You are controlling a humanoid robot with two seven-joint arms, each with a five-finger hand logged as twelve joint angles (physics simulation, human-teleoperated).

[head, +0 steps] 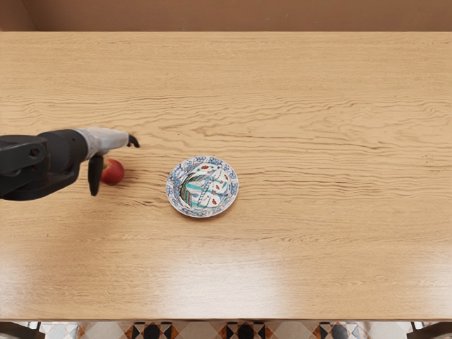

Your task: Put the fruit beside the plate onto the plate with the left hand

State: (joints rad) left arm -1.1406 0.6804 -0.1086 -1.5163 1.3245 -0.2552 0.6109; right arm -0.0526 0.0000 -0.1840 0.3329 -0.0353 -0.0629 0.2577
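Observation:
A small red fruit point(114, 171) lies on the wooden table, left of a patterned blue, white and red plate point(203, 186). My left hand point(107, 154) comes in from the left edge and hovers right over the fruit's left side. Its fingers are spread: one dark fingertip point(133, 142) points right above the fruit, and another finger point(94, 176) hangs down beside it. The hand holds nothing. Part of the fruit is hidden behind that hanging finger. The plate has nothing on it.
The wooden table point(318, 106) spreads wide around the plate. Its far edge meets a brown wall at the top, and its near edge runs along the bottom above a tiled floor.

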